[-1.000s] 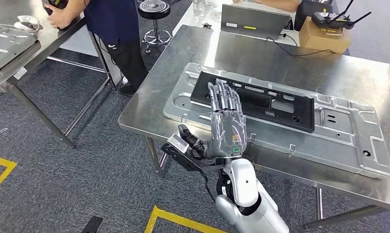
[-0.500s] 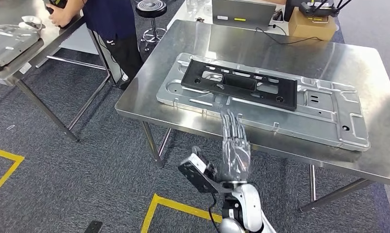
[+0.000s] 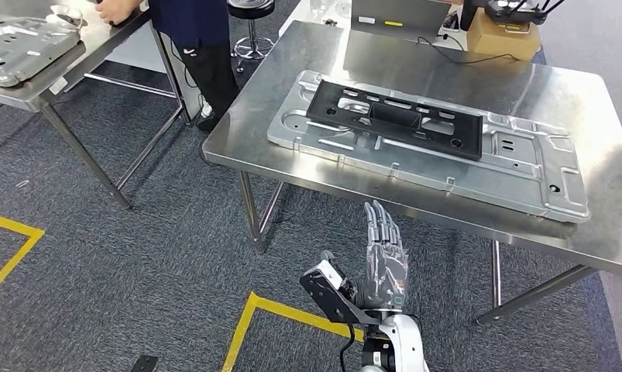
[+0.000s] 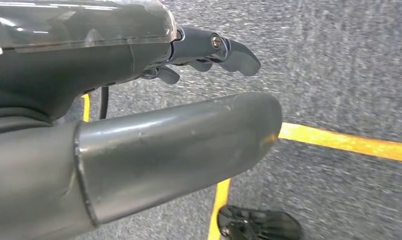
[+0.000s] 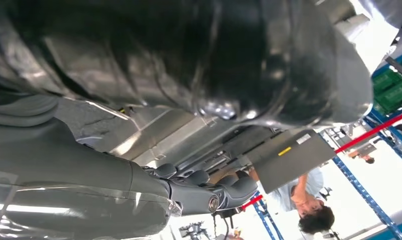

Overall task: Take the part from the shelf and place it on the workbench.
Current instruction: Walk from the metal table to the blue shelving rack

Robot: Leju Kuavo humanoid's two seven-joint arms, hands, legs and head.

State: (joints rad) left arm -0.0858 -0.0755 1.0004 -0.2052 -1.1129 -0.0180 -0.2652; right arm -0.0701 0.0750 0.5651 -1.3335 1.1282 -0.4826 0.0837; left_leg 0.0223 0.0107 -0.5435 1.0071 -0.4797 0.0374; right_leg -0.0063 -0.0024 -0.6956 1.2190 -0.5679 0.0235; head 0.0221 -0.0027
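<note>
Right robot hand (image 3: 385, 260) drawn back from desk (image 3: 416, 70) since earlier frame; now seen below desk edge, over carpet, fingers spread, nothing held. Black part (image 3: 395, 118) laid flat on silver panel (image 3: 524, 167) on desk. Left robot hand (image 4: 138, 100) seen over carpet, fingers extended, nothing held.

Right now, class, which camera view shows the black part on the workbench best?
The head view: the whole black part lies flat on the silver plate on the workbench. The left wrist view looks at the floor; the right wrist view is too blocked to tell.
</note>
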